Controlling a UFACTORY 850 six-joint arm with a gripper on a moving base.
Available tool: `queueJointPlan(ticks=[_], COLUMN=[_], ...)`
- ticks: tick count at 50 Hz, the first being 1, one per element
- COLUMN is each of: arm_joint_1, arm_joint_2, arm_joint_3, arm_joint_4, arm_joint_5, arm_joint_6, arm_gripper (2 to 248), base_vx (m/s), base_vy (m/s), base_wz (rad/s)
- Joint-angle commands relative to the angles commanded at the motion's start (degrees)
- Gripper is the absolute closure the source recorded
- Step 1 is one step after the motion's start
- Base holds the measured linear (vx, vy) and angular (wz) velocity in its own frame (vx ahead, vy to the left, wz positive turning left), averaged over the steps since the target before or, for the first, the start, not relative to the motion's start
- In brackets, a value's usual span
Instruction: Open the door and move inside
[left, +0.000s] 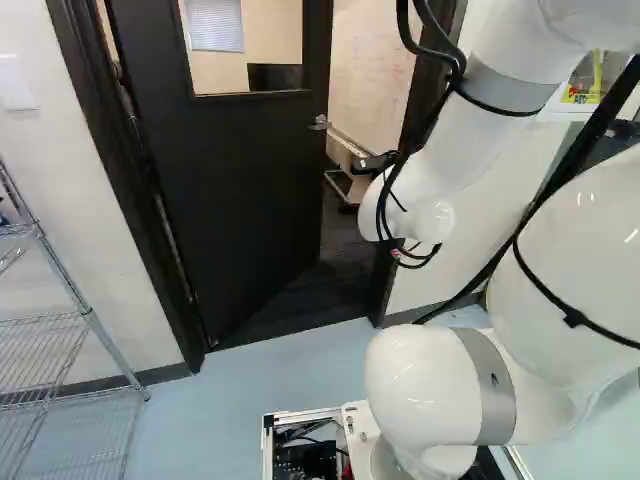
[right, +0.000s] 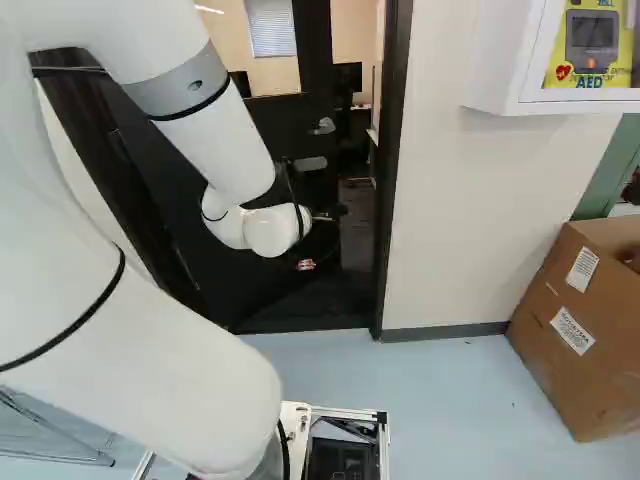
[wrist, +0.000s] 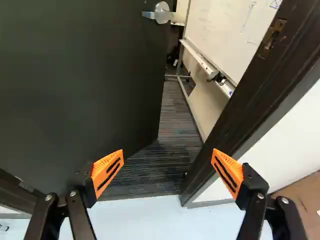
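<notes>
Black and windowed, the door stands partly open at the middle of the left base view, swung away from the arm into the room beyond, its lever handle near its free edge; the gripper shows near the opening, and a wire shelving unit stands at the left. From the right base view I see a white wall cabinet above a cardboard box, both right of the doorway. By the wrist view, the gripper has its orange pads spread wide, holding nothing, with the whiteboard visible ahead through the gap between door and door frame.
</notes>
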Motion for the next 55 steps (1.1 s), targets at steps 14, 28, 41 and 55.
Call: queueJointPlan(ticks=[14, 28, 41, 55], arm_joint_1=[0.0, 0.0, 0.0, 0.0], arm_joint_2=[0.0, 0.0, 0.0, 0.0], arm_joint_3=[0.0, 0.0, 0.0, 0.0], arm_joint_4=[0.0, 0.0, 0.0, 0.0], arm_joint_5=[0.0, 0.0, 0.0, 0.0], arm_joint_6=[0.0, 0.0, 0.0, 0.0], arm_gripper=[3, 3, 3, 3], base_vx=[0.004, 0.006, -0.001, 0.002], base_vy=[0.058, 0.058, 0.044, 0.023], base_wz=[0.303, 0.318, 0.217, 0.114])
